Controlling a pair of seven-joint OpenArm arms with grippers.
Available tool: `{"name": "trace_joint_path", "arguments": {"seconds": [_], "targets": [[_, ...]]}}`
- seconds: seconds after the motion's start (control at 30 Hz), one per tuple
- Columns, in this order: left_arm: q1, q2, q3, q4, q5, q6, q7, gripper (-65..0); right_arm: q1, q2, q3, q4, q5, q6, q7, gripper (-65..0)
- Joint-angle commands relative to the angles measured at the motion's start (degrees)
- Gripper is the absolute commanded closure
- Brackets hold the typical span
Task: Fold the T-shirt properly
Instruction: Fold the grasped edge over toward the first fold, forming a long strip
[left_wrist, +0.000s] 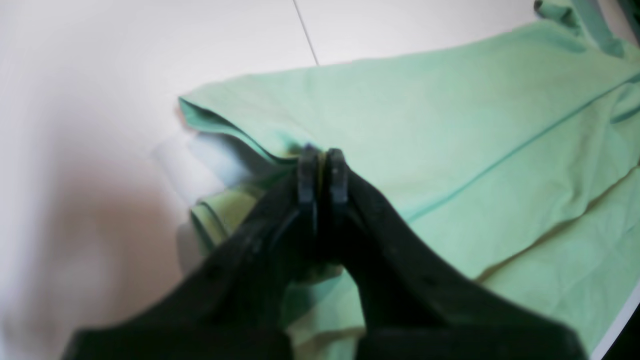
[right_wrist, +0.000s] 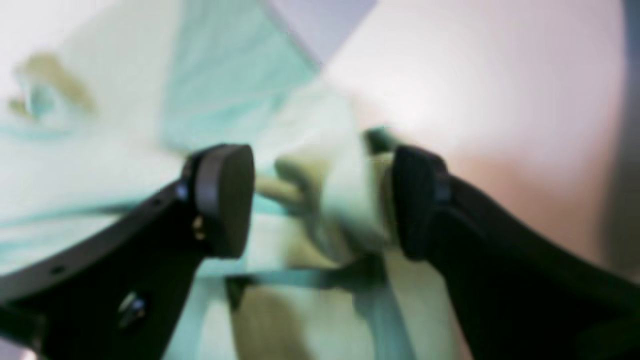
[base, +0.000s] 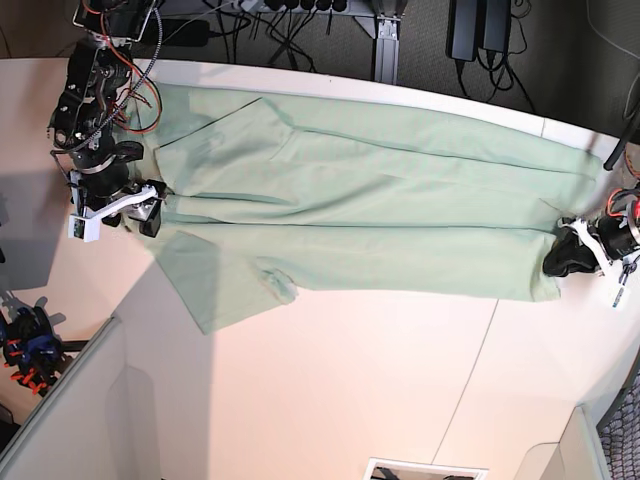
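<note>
While the left claw (left_wrist: 322, 172) pinches the T-shirt (base: 370, 210) hem, right claw (right_wrist: 320, 200) wide over fabric.

Pale mint-green T-shirt (base: 360, 210) spread lengthwise across the white table, long sides folded inward into a band; one short sleeve juts toward the near edge, and the fabric is lightly creased.

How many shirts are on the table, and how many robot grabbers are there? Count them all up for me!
T-shirt, pale mint green: 1
Robot grippers: 2, the left gripper shut on the T-shirt's edge and the right gripper open at the other end
White table: 1
Total: 4
</note>
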Motion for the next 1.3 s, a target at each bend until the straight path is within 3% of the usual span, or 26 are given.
{"name": "trace_joint_path", "arguments": {"seconds": [0.0, 0.27, 0.43, 0.67, 0.87, 1.27], "targets": [[-0.92, -1.11, -0.48, 0.98, -1.01, -0.71, -1.22, 0.0, 2.19, 1.05, 1.31, 1.11, 0.57, 0.17, 2.6, -43.2], [-0.94, -1.14, -0.48, 0.98, -0.96, -0.71, -1.03, 0.0, 15.58, -0.98, 2.27, -3.52, -2.27, -0.15, 3.67, -43.2], [-0.81, -1.25, -0.48, 0.98, -0.85, -0.71, 0.11, 0.0, 23.65, -3.65, 2.12, -19.65, -7.37, -0.44, 9.9, -43.2], [-0.5, -1.46, -0.48, 1.05, -1.77, -0.71, 0.46, 0.0, 28.65, -3.67, -1.92, -40.98, -11.23, -0.76, 14.29, -43.2], [-0.48, -1.49, -0.48, 1.42, -1.7, -0.71, 0.48, 0.0, 28.35, -3.87, -5.68, -41.94, -10.51, -0.59, 14.27, -43.2], [-0.48, -1.46, -0.48, 1.42, -1.62, -0.71, 0.48, 0.0, 28.35, -9.62, -14.14, -38.49, -13.62, -0.7, 13.97, -42.9]]}}
